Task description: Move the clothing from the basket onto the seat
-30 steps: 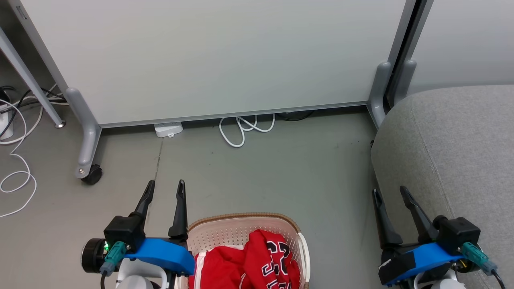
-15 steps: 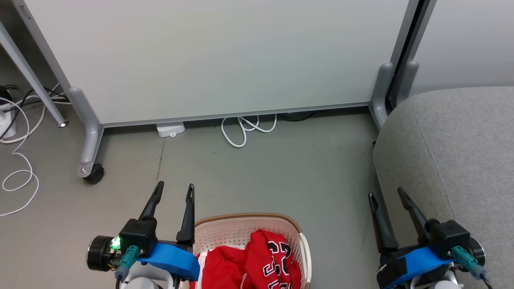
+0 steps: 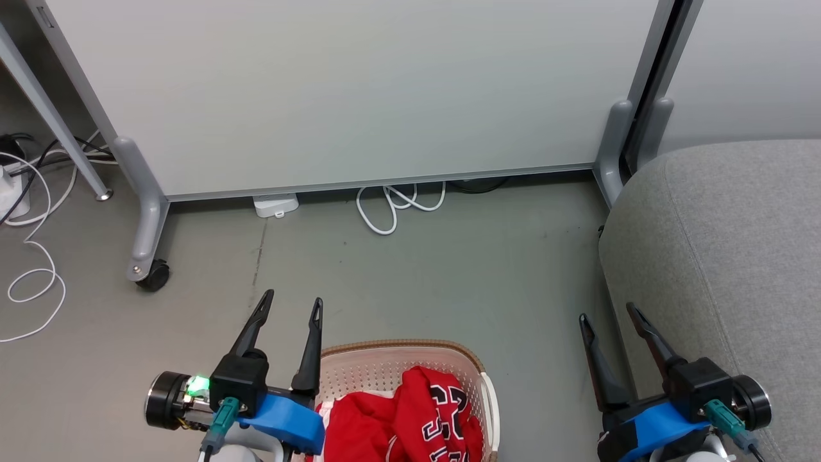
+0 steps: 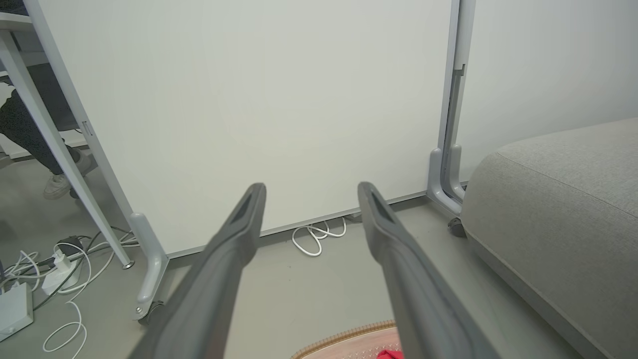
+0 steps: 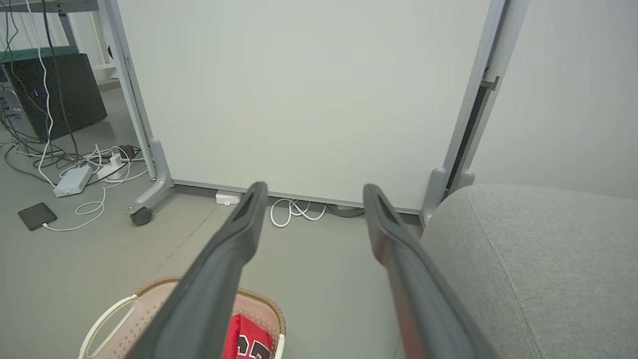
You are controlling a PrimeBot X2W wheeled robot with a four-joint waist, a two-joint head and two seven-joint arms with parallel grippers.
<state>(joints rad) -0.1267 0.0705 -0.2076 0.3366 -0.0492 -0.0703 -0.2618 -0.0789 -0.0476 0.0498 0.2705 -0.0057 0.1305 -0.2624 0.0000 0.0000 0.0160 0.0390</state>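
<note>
Your left fingers and right fingers stand apart, empty. The clothing lies in the basket between them, the seat beside the right fingers; ahead, a wheeled partition and looped cable.

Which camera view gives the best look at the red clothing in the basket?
The head view: the clothing lies heaped in the basket, white trim and lettering visible, though the bottom edge crops it. The right wrist view shows a smaller part; the left wrist view a tiny red scrap at its bottom edge.
</note>
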